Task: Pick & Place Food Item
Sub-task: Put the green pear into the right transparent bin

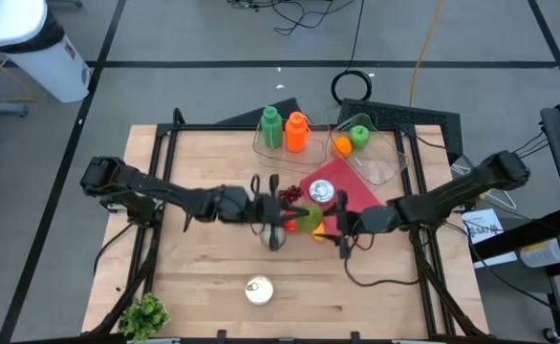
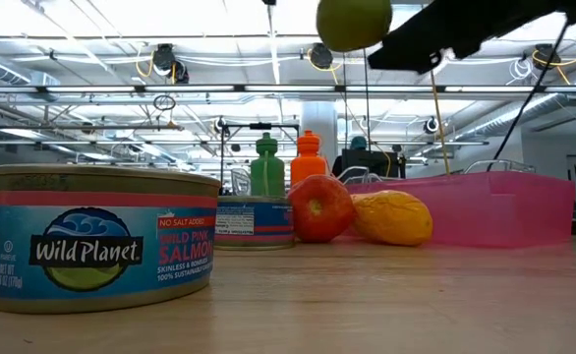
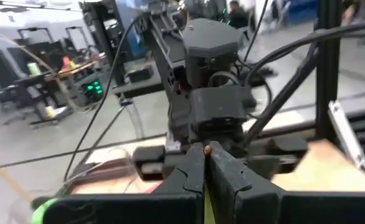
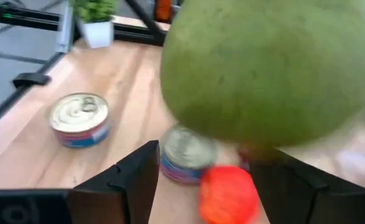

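A round green fruit (image 1: 311,220) is lifted high over the table's middle, at the top of the low view (image 2: 354,22). My left gripper (image 1: 282,208) reaches in from the table's left and is shut (image 3: 205,168) on it. My right gripper (image 1: 342,229) comes from the right. It is open (image 4: 207,180) and the green fruit (image 4: 270,68) fills the view just beyond and above its fingers. Whether it touches the fruit, I cannot tell. Under the fruit, a red tomato (image 2: 319,208) and a yellow fruit (image 2: 391,218) lie on the wood beside a pink tray (image 2: 485,206). My left gripper pinches a thin part of the green fruit between its two shut fingers. A small brown stem tip (image 3: 206,149) sticks out past the fingertips, and a sliver of yellow-green shows in the gap. The fingers hide the fruit's body. The fruit hangs lifted clear of the table.
A salmon can (image 1: 259,290) stands near the table's near edge, and a second can (image 1: 275,237) sits below the grippers. A third can (image 1: 321,189) rests on the pink tray. Green (image 1: 271,127) and orange (image 1: 296,132) bottles and a clear container (image 1: 376,153) stand at the far edge; a plant (image 1: 144,313) sits in the near left corner.
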You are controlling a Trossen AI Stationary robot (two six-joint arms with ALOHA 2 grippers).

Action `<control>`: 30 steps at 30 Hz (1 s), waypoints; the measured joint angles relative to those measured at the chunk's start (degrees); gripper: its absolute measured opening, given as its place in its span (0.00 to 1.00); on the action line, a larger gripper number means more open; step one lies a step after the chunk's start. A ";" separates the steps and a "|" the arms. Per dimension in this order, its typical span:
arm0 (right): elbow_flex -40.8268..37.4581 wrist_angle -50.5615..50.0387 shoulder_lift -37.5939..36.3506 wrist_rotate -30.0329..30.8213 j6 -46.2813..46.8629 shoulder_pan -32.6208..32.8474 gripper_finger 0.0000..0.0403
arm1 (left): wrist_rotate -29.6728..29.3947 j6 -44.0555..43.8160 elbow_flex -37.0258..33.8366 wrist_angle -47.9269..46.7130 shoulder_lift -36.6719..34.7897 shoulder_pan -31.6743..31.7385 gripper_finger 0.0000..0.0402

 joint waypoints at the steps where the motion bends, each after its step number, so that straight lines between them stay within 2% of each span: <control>1: 0.00 -2.66 -2.32 0.99 0.81 0.00 0.56 | 2.08 -1.08 0.00 0.44 -0.12 1.25 0.01; 5: -0.69 -8.40 -10.04 4.52 2.53 -0.03 0.54 | 8.31 -5.69 0.00 2.98 0.53 6.28 0.01; 8: -2.75 -7.85 -14.84 6.31 0.88 -0.07 0.54 | 11.51 -5.84 0.01 5.33 1.24 9.30 0.01; 14: -6.12 -7.07 -21.64 17.42 -3.23 -0.09 0.54 | 15.29 -7.13 0.02 6.37 1.79 13.71 0.01; 17: -8.33 -1.96 -22.96 20.80 -5.79 -0.18 0.54 | 16.77 -7.35 0.02 5.62 1.78 14.48 0.01; 21: -11.41 8.19 -22.25 20.52 -9.83 -1.76 0.54 | 17.37 -6.43 0.02 3.55 1.78 14.36 0.01; 24: -11.69 12.23 -20.53 19.87 -9.68 -4.07 0.54 | 17.22 -6.28 0.02 1.64 1.78 14.44 0.01; 30: -11.45 18.23 -17.28 4.64 -9.86 -9.81 0.68 | 17.20 -4.46 0.01 -1.13 1.78 14.40 0.01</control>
